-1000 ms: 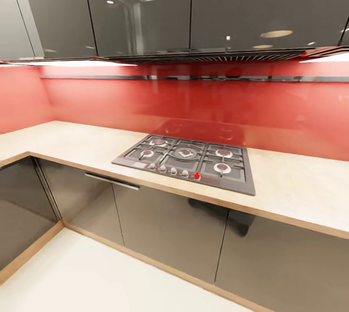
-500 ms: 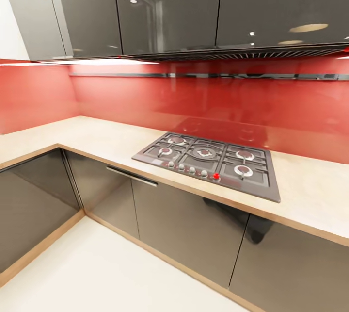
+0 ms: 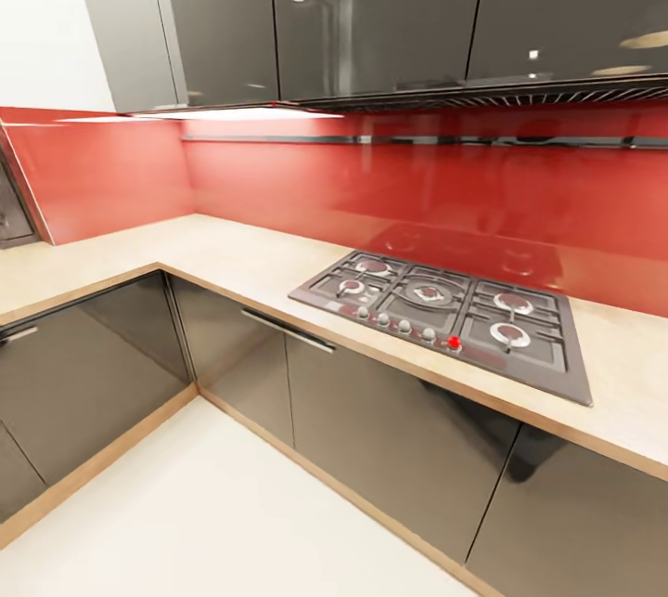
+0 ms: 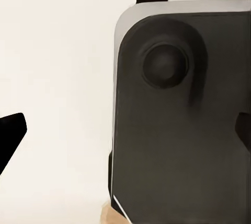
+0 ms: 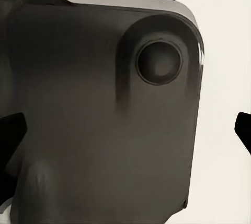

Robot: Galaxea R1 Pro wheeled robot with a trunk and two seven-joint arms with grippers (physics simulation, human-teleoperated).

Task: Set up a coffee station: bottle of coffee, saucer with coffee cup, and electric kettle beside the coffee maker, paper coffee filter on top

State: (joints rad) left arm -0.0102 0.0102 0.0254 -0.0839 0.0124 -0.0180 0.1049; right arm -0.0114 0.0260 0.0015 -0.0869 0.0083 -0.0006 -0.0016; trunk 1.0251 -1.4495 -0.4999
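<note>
Jaws apparently apart over robot base (image 4: 178, 130)

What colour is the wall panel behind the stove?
Glossy red wall panel, clearest in the head view.

I see only the countertop (image 3: 232, 267) among the task's things: a light beige, speckled worktop with a thin tan edge, running in an L over glossy grey cabinets. Its right end is cut off, so I can't judge beyond.
</note>
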